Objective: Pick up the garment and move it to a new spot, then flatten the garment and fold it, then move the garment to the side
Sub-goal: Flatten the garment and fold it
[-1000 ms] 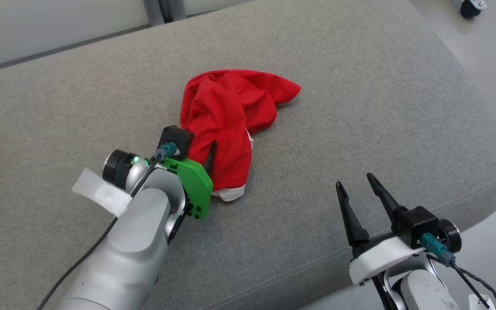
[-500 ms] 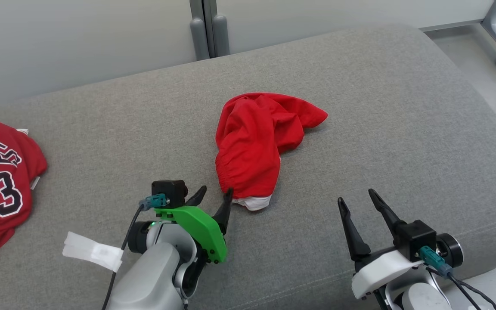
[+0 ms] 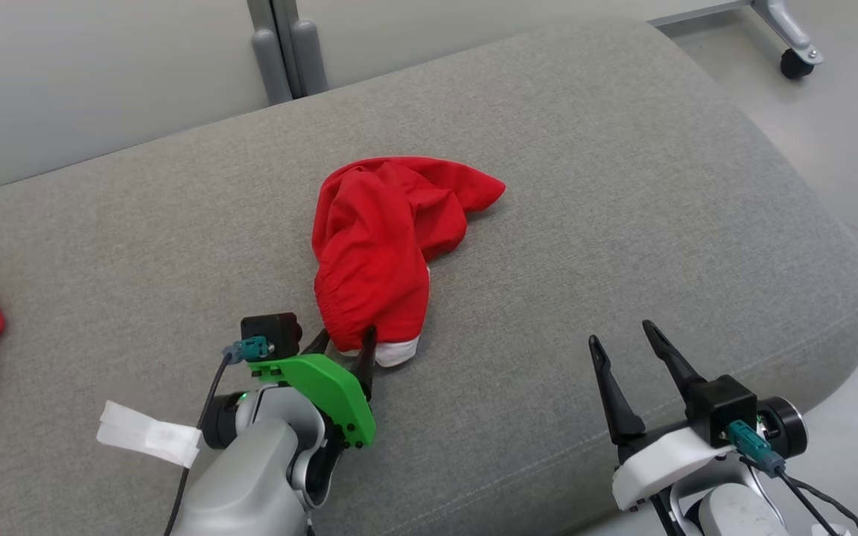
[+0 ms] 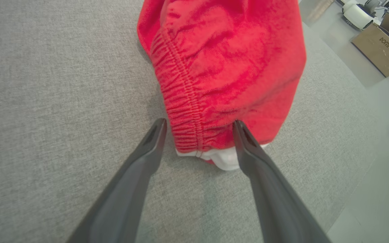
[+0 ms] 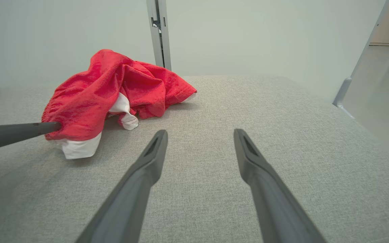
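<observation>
**Item:** garment (image 3: 384, 238), red, crumpled, lying on the grey sofa cushion (image 3: 623, 186).

**Left fingers** (image 4: 145, 152): fully spread and gripping nothing. The gathered waistband (image 4: 181, 111) and white hem (image 4: 223, 162) lie between their tips. Judged set astride that edge so as to pinch it for lifting.

**Right fingers** (image 5: 149, 162): fully spread and empty over bare cushion, the garment well apart to their left. Judged waiting in reserve.

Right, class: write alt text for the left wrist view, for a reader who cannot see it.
Two long dark fingers of the open left gripper straddle the gathered elastic edge of a crumpled red fabric garment with white lining, lying on a grey woven cushion. A brown cardboard box stands on the pale floor at the upper right.
</observation>
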Robot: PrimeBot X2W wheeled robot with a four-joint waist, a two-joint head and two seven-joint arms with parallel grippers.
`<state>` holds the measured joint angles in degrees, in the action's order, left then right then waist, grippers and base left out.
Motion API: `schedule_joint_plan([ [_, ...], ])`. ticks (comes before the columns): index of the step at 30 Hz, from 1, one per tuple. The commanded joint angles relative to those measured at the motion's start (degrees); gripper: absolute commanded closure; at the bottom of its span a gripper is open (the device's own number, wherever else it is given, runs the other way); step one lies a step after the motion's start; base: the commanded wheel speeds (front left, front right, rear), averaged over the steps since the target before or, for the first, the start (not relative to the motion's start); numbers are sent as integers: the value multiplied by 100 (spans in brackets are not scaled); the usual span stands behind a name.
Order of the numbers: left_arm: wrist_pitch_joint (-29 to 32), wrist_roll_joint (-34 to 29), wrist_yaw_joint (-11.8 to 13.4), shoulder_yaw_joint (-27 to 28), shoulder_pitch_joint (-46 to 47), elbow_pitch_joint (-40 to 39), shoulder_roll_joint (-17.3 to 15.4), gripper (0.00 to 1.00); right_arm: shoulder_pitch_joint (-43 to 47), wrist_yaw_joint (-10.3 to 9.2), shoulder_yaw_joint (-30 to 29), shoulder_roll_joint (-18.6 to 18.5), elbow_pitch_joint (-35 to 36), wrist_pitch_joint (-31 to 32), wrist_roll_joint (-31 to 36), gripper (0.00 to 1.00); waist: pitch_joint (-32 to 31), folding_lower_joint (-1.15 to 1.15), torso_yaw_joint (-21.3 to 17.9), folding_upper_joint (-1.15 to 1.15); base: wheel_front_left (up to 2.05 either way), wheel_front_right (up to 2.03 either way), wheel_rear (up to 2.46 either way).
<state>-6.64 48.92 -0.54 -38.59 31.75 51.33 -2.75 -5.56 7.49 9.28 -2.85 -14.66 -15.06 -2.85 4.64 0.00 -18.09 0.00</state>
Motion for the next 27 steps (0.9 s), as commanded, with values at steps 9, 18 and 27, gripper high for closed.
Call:
schedule_joint_plan([
  [9,-436,384,-250,-158,325,38,-27,100,-5,-1,-115,-6,70,-27,3,0,145,0,-57,0,0,0,0],
  [18,-612,559,-87,118,487,266,-279,100,15,-1,-77,-7,77,-27,-50,0,101,0,430,0,0,0,0],
  [27,-268,775,119,380,629,822,-653,100,-151,0,93,-10,5,-27,-89,0,243,0,534,0,0,0,0],
])
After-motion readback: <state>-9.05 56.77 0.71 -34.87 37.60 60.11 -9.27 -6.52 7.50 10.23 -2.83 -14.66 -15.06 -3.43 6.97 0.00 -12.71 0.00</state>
